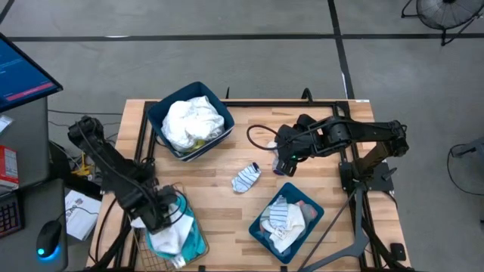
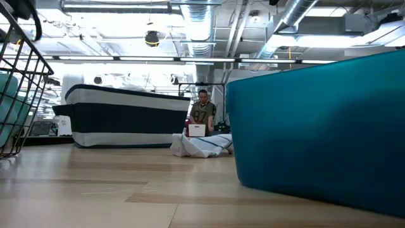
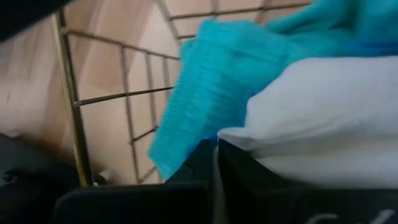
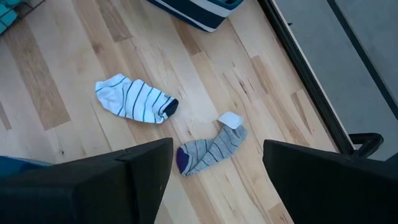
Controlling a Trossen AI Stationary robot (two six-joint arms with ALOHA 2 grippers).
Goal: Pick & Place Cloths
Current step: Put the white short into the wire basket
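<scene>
Two socks on the bare wood: a white striped sock (image 4: 135, 99) lies between the bins, and a grey sock (image 4: 211, 149) with a dark toe and a white tag lies just beside it; the two are apart, not touching.
Right gripper (image 4: 217, 168): hangs above the table, over the grey sock; jaws part open, holding nothing, the sock showing in the gap between them.
Left gripper (image 1: 162, 215): down in the wire basket (image 1: 181, 193) at the table's near left corner, against a turquoise garment (image 3: 236, 68) and a white cloth (image 3: 323, 112); its fingers are closed.
Cloths already binned: a white heap (image 1: 193, 121) fills the far blue bin (image 1: 159, 113); striped and white pieces (image 1: 286, 219) lie in the near blue bin (image 1: 314, 208).
Step in hand (judged): the right arm is lining up a pick of the grey sock.
Doing it well: descend straight, keeping the sock centred between the jaws; set the fingers across the sock's narrow width near mid-length, not on the tag.
Contact: press to the wood before closing, since thin fabric lying flat is easily missed.
Risks: brushing the striped sock on the way down; a shallow pinch letting the fabric slip on the lift.
Placement: lift well clear of the bin rim before carrying over.
</scene>
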